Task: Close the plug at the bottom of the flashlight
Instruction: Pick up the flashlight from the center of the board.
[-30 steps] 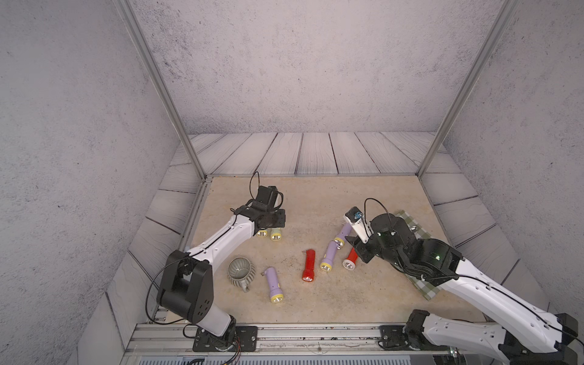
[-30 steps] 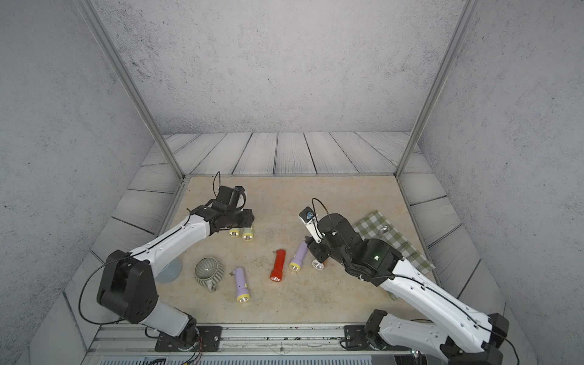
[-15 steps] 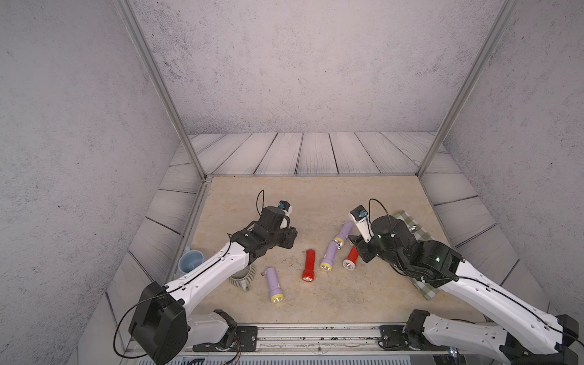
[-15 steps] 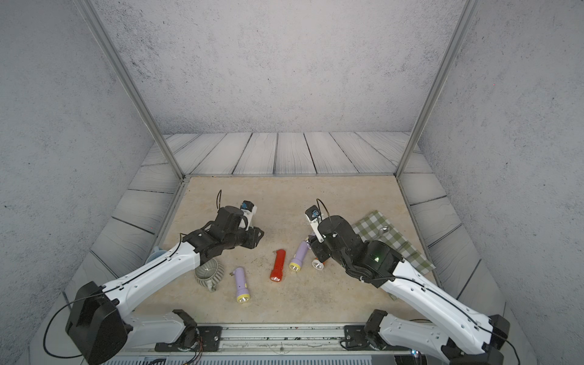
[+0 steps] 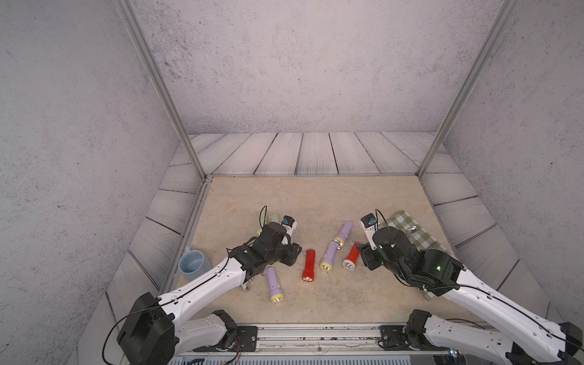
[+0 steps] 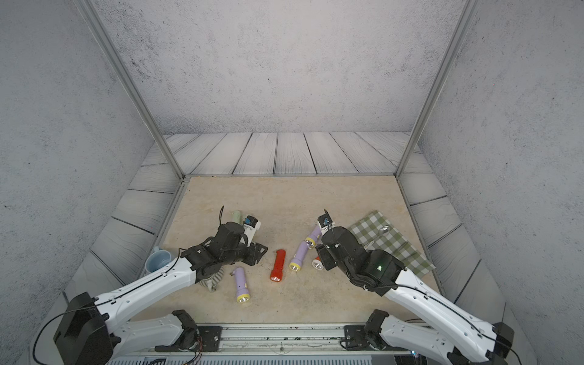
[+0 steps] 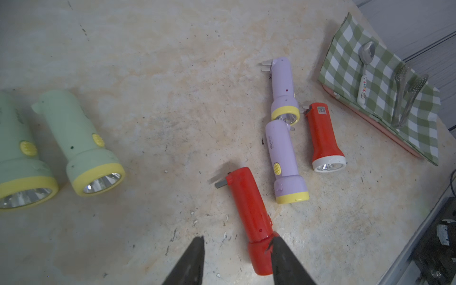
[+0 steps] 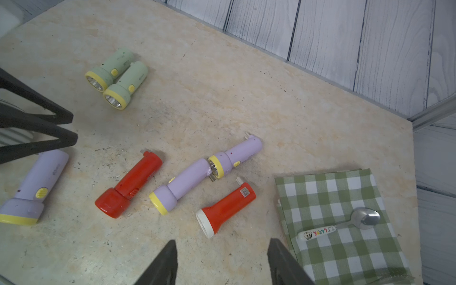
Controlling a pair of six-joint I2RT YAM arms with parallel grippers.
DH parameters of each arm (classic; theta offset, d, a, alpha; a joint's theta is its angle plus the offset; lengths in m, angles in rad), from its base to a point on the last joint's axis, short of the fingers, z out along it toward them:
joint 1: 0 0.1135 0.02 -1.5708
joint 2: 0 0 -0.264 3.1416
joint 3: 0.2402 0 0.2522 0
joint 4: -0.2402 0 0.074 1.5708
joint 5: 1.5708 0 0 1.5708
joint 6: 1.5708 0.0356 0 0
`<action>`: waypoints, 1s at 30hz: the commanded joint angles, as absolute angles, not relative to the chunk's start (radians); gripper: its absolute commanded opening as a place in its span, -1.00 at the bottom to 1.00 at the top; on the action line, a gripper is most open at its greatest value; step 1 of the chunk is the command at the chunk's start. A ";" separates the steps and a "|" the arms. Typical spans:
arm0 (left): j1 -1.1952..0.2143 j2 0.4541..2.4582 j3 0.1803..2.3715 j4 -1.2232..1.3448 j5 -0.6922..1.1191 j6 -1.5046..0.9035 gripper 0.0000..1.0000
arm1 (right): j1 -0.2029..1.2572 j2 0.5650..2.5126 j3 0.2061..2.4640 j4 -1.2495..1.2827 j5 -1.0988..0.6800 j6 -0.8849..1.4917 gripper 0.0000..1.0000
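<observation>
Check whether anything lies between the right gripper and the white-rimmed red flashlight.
Nothing visible does. In the right wrist view the open right gripper points at the white-rimmed red flashlight, with only bare table between.

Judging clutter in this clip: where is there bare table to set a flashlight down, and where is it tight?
Bare: the far table strip between the back planks and the green flashlights; the near strip along the rail. Crowded: the middle, among the red flashlights and purple flashlights.

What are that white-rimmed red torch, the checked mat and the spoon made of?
White-rimmed red flashlight: likely moulded plastic, smooth sheen; metal plug prongs. Checked cloth: woven fabric, matte, folded edges. Spoon: shiny metal bowl mirroring light; white printed handle, perhaps plastic or ceramic.
</observation>
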State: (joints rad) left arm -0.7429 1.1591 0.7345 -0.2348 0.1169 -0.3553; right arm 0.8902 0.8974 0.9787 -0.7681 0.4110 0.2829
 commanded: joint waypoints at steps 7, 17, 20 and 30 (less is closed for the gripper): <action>-0.813 1.254 0.718 -0.234 0.087 -0.389 -0.02 | 0.837 0.899 0.956 -0.773 0.384 0.343 0.24; -0.830 1.461 0.855 -0.301 0.026 -0.386 -0.01 | 0.735 0.899 0.921 -0.738 0.264 0.334 0.45; -0.829 1.504 0.891 -0.300 0.032 -0.382 -0.01 | 0.713 0.902 0.914 -0.733 0.246 0.328 0.47; -0.831 1.665 1.010 -0.359 0.023 -0.365 0.06 | 0.668 0.891 0.905 -0.719 0.230 0.310 0.65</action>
